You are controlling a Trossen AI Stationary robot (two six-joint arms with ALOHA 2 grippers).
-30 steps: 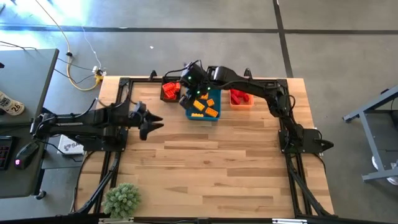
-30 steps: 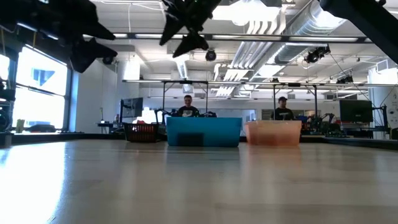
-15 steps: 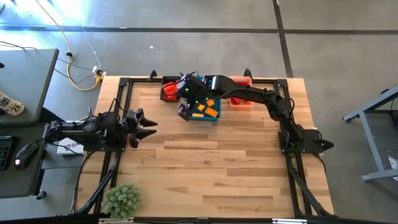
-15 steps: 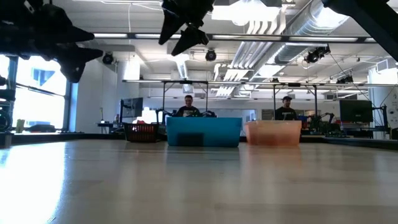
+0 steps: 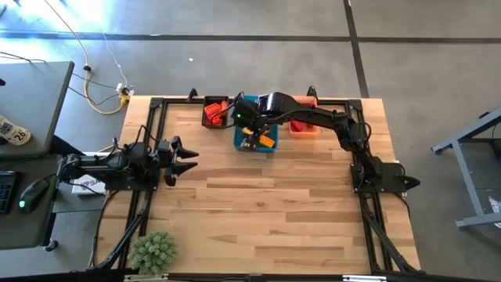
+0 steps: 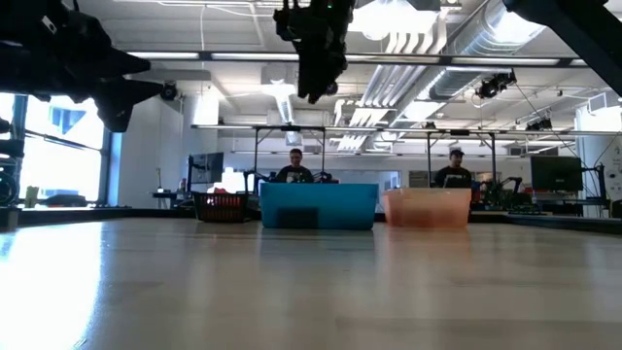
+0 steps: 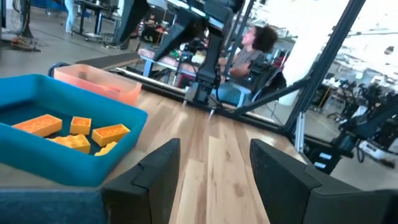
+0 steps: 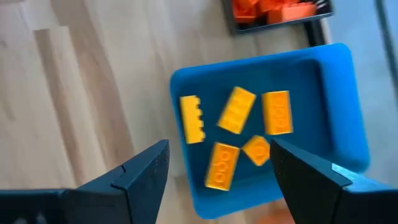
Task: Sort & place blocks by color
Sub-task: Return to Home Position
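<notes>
My right wrist view shows the right gripper (image 8: 219,155) spread over five blocks (image 8: 236,110); the low view shows the blue bin (image 6: 318,206) only from the side. The left gripper (image 7: 214,149) is spread too.

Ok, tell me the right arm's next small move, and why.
Probably lift and draw back toward its base: the right gripper hangs open and empty over the blue rectangular plastic bin of yellow-orange studded bricks, and no brick shows on the wooden table. The left gripper waits at the table's left.
</notes>
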